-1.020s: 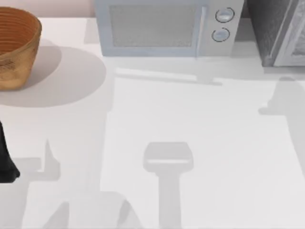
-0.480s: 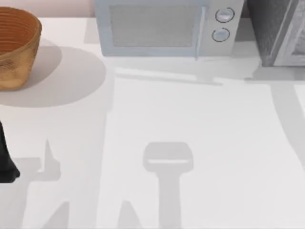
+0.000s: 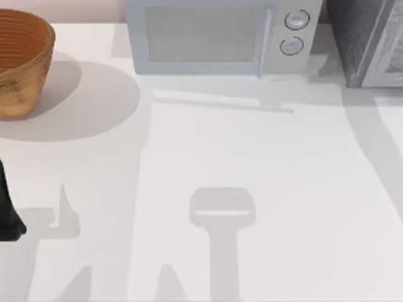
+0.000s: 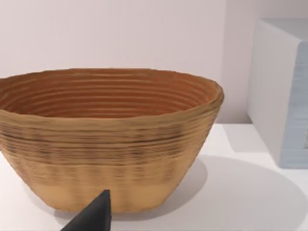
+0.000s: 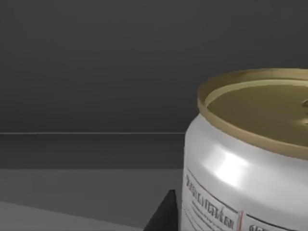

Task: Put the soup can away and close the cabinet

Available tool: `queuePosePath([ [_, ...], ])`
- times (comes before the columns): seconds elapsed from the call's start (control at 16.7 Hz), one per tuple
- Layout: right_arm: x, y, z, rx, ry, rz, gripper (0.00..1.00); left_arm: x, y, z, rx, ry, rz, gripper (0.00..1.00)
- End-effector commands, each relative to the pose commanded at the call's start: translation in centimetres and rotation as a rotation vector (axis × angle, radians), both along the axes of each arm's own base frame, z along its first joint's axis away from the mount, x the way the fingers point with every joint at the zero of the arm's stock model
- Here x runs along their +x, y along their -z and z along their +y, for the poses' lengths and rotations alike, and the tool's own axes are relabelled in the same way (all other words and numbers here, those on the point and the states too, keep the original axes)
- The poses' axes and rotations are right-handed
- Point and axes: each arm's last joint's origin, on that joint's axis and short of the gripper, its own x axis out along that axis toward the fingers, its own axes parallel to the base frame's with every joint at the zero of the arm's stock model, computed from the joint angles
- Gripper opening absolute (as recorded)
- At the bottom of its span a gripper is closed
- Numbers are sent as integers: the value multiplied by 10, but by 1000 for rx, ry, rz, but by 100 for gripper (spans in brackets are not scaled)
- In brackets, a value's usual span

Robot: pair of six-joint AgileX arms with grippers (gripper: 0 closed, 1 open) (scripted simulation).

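The soup can [image 5: 240,163], white-labelled with a dull gold top, stands upright and very close in the right wrist view. A dark fingertip [image 5: 162,214] of my right gripper rests against its side, so the gripper is shut on it. Behind the can is a dark grey wall and floor, which looks like the inside of the cabinet. In the top view the cabinet [image 3: 359,38] stands at the back right corner, dark speckled grey, with its lighter framed door [image 3: 391,53] at the picture's edge. My left arm [image 3: 7,214] is parked at the table's left edge.
A light grey microwave [image 3: 214,34] with two round knobs stands at the back centre, just left of the cabinet. A woven brown basket [image 3: 19,60] sits at the back left, and fills much of the left wrist view [image 4: 110,139]. The white table [image 3: 252,157] carries arm shadows.
The right arm's shadow on the table has slid toward the back left, up to the cabinet's foot. The left arm, basket and microwave have not moved.
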Motion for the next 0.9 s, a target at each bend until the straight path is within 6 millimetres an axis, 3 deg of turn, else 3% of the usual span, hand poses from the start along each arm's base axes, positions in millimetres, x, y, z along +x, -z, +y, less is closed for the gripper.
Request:
queuePosePath([
  [0.48,4,0,0,1,4,4,0,0,0,0,0,0,0,100],
  [0.9,39,-17,5,-1,-9,12,0,0,0,0,0,0,0,100],
])
